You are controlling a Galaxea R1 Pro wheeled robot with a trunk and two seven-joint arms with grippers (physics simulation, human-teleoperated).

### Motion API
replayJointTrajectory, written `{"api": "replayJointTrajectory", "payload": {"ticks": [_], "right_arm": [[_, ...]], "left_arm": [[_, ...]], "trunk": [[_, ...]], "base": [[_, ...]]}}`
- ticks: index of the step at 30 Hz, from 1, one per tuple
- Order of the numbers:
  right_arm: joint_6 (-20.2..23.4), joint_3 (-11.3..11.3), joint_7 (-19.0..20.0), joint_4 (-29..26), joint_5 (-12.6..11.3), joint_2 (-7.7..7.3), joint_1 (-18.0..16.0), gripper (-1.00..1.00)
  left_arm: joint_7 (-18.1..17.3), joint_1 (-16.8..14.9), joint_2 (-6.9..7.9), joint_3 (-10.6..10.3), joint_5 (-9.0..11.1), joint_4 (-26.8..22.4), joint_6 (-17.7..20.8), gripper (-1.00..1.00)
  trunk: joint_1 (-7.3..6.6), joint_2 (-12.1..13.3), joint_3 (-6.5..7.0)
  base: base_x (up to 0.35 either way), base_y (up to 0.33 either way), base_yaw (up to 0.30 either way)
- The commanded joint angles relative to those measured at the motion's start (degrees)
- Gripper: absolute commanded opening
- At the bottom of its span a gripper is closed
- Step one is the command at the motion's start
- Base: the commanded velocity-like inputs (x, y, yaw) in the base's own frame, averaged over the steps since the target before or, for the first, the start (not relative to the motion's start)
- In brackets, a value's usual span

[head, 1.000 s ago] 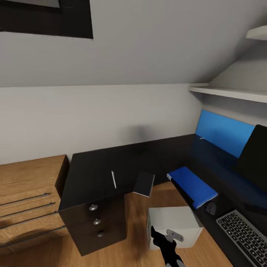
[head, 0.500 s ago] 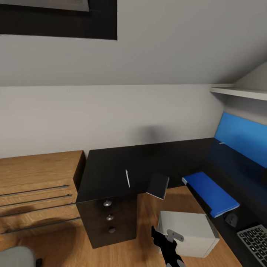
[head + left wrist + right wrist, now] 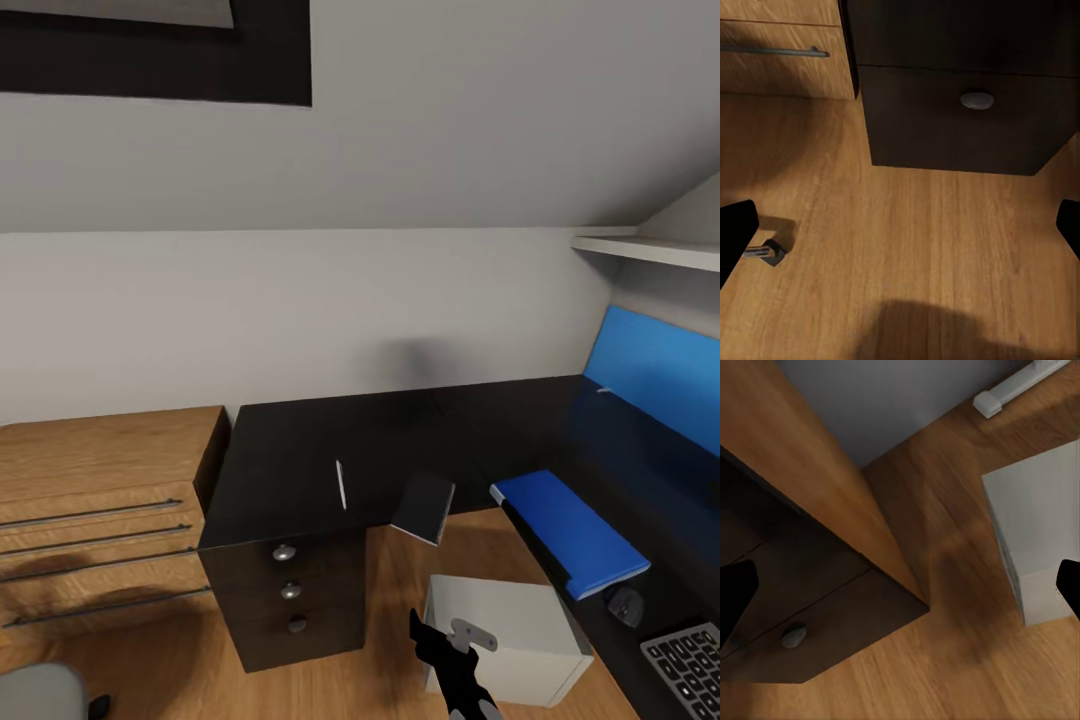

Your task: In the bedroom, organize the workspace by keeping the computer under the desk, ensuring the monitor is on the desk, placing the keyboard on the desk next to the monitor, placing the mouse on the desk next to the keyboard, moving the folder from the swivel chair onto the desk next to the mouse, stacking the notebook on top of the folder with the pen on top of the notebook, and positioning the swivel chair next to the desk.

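Bedroom corner under a sloped ceiling: the black L-shaped desk [image 3: 400, 440] fills mid-frame, with a wooden drawer cabinet [image 3: 100, 500] at left. Since half a second ago your view has barely shifted, so the base has nearly settled facing the desk. Count one pen [image 3: 340, 484], one notebook [image 3: 423, 507] overhanging the edge, one blue folder [image 3: 570, 530], one mouse [image 3: 625, 605], one keyboard [image 3: 690, 665] at lower right, one computer [image 3: 505, 640] at lower centre, and three drawer knobs [image 3: 285, 552]. The left gripper [image 3: 900, 232] and right gripper [image 3: 900, 585] stand wide open, holding nothing.
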Motion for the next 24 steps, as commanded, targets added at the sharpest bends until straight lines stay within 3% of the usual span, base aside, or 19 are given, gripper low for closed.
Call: {"api": "replayJointTrajectory", "payload": {"ticks": [1, 14, 24], "right_arm": [[-0.3, 0.5, -0.1, 0.0, -0.6, -0.05, -0.1, 1.00], [-0.2, 0.4, -0.1, 0.0, -0.6, -0.14, -0.1, 1.00], [-0.3, 0.3, -0.1, 0.0, -0.6, -0.18, -0.1, 1.00]], "left_arm": [[0.6, 0.0, -0.06, 0.0, -0.7, -0.1, -0.1, 1.00], [1.0, 0.0, -0.14, 0.1, -0.6, -0.1, 0.3, 1.00], [0.8, 0.0, 0.19, 0.5, -0.2, -0.1, 4.3, 1.00]], "trunk": [[0.00, 0.0, -0.06], [0.00, 0.0, -0.06], [0.22, -0.4, -0.24]], "base": [[0.018, -0.022, 0.002], [0.004, -0.005, 0.001], [0.000, 0.000, 0.000]]}}
